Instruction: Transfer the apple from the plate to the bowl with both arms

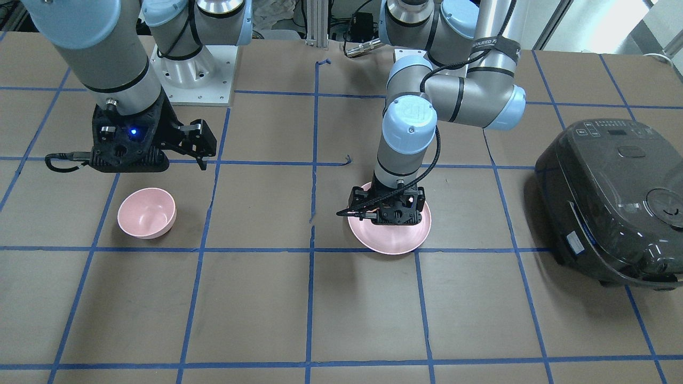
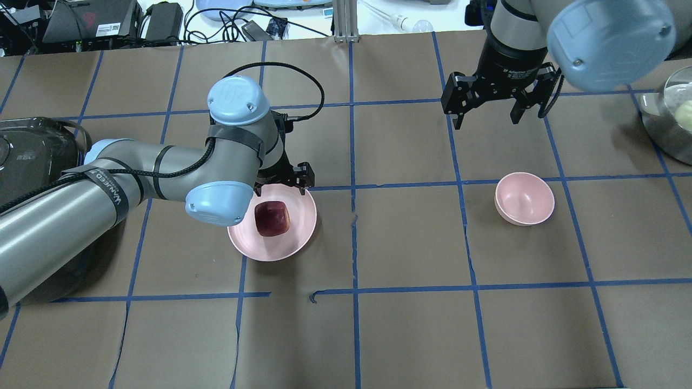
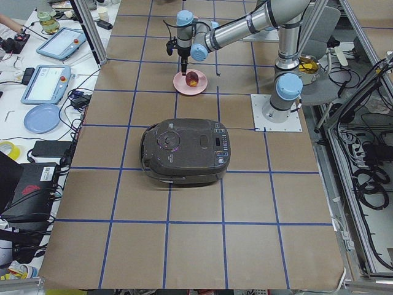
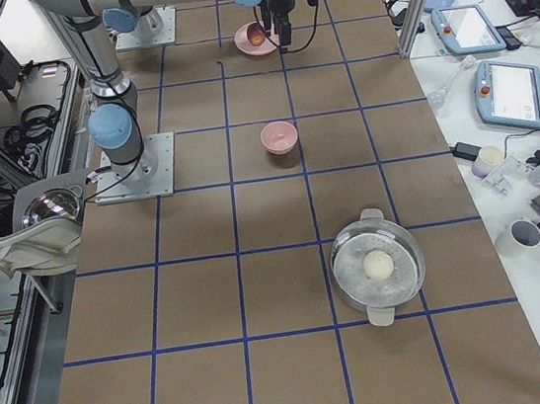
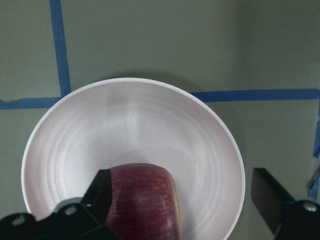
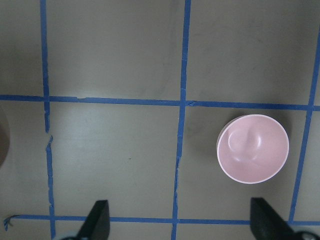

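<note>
Your left claw (image 5: pixel 183 200) hangs wide open, low over the wide, shallow pale pink plate (image 5: pixel 125 120). The small dark red apple (image 5: pixel 142 200) lies on the plate just beside one finger, ungripped. Your right claw (image 2: pixel 486 111) hovers spread open and empty. The small pale pink bowl (image 2: pixel 524 198) stands on the brown worktop (image 2: pixel 405 237) below it, toward the robot.

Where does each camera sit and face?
Front-facing: across table, facing robot; left arm over plate, right arm near bowl.
Overhead: behind the robot, looking down; both arms, apple.
Exterior left: left end; rice cooker nearest.
Exterior right: right end; pot nearest.
Left wrist: down on apple; own fingers.
Right wrist: down on bowl; own fingers.
Overhead and right wrist share the bowl.
</note>
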